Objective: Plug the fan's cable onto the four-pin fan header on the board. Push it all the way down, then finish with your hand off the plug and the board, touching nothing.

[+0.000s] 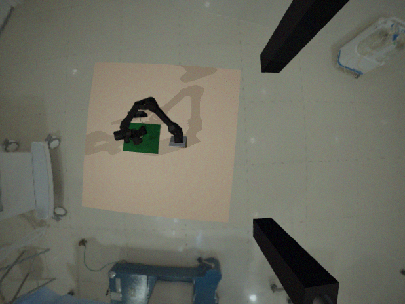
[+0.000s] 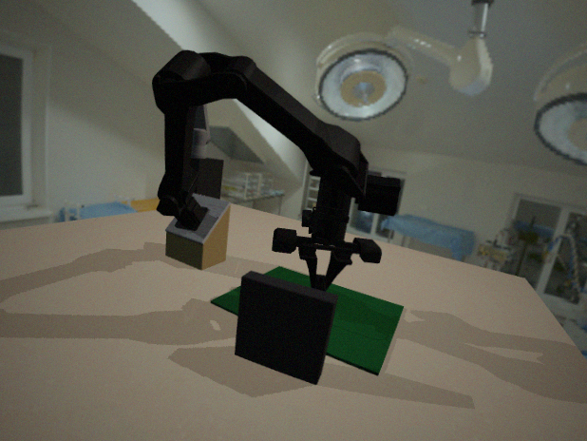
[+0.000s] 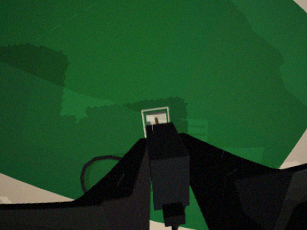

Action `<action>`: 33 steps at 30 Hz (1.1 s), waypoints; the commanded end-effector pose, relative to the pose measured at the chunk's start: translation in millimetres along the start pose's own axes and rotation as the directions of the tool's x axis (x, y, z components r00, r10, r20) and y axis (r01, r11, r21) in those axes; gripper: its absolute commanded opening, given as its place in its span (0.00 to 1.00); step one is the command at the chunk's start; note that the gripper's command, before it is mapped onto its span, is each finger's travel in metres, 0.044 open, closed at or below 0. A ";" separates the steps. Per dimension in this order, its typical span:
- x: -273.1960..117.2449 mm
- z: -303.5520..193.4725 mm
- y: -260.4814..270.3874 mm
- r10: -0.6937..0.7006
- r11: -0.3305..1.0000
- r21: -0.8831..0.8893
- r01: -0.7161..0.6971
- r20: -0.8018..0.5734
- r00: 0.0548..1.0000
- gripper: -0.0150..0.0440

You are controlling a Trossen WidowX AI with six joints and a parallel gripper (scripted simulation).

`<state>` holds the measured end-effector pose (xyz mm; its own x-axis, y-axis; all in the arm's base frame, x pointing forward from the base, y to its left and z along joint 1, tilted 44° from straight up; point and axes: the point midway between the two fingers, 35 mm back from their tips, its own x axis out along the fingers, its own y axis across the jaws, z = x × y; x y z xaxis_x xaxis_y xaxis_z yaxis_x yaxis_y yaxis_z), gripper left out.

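Observation:
My gripper (image 1: 134,135) (image 2: 320,286) (image 3: 162,142) is shut on the fan cable's black plug (image 3: 169,173), low over the green board (image 1: 151,148) (image 2: 363,342) (image 3: 125,44). In the wrist view the plug's front end overlaps the near part of the white-rimmed fan header (image 3: 155,108). The header's far part and a gold pin show beyond the plug. Whether the plug touches the header is hidden. The dark cable (image 3: 84,173) loops at the left of the fingers in the wrist view. The black fan (image 1: 138,114) (image 2: 285,328) stands upright beside the board.
The arm's base sits on a grey-topped block (image 1: 173,144) (image 2: 216,244) beside the board. The fan stands close to the board's edge, in front of the gripper in the exterior view. Arm shadows fall across the board and the tan table top (image 1: 157,187) (image 2: 119,380).

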<state>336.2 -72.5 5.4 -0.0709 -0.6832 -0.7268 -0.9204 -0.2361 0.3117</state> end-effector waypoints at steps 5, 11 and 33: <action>0.4 -1.7 0.2 0.001 1.000 -0.017 -0.001 -0.005 1.000 0.25; 0.4 -2.1 -0.5 0.001 1.000 -0.014 -0.001 -0.005 1.000 0.25; 4.2 -1.4 0.1 0.001 1.000 -0.013 -0.001 -0.005 1.000 0.25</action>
<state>337.1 -75.5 3.8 -0.0702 -0.6833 -0.7267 -0.9182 -0.2405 0.3148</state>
